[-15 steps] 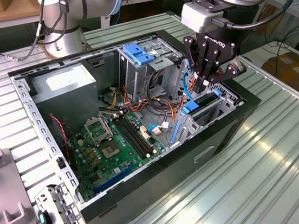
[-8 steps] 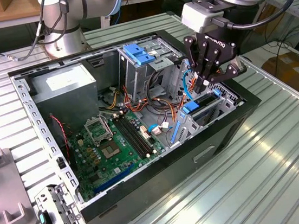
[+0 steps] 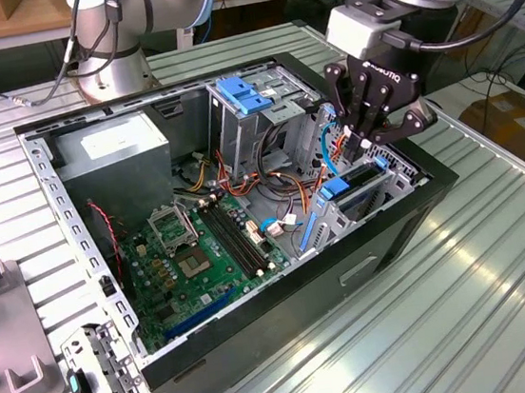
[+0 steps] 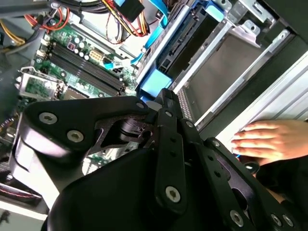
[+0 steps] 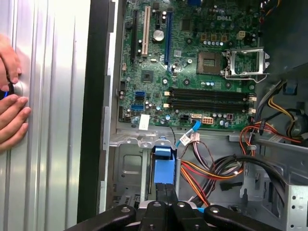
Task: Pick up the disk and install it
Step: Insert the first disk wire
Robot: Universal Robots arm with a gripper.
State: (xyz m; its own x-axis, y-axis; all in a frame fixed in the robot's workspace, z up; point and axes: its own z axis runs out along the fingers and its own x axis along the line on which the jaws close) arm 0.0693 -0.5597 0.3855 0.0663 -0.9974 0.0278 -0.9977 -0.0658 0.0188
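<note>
Plainly, the relation that matters is vertical: the disk lies straight below the claw. It stands on edge in the metal bay just beside the board, off the board's memory-slot side. Its long axis seems to run away from the board rather than along it, with the blue-railed upper edge uppermost. The arm comes down on it from above, on the side of the bay away from the board.

The claw's fingers are drawn together. In the first wrist view they sit side by side with nothing between them, and their tips are at the end of the disk's blue rail farther from the board. So I judge the claw is bearing on the disk's top edge rather than pinching it. Whether it actually touches, I cannot tell.

The exterior view gives the depth: the disk looks largely down in the bay, its top near the bay's rim. The first wrist view gives the line-up instead, with rail and claw on one line square to the board's edge. The second wrist view shows the disk's dark flank running along the bay wall past the claw. It also shows a person's hand resting on the worktop, farther from the board than the bay.
</note>
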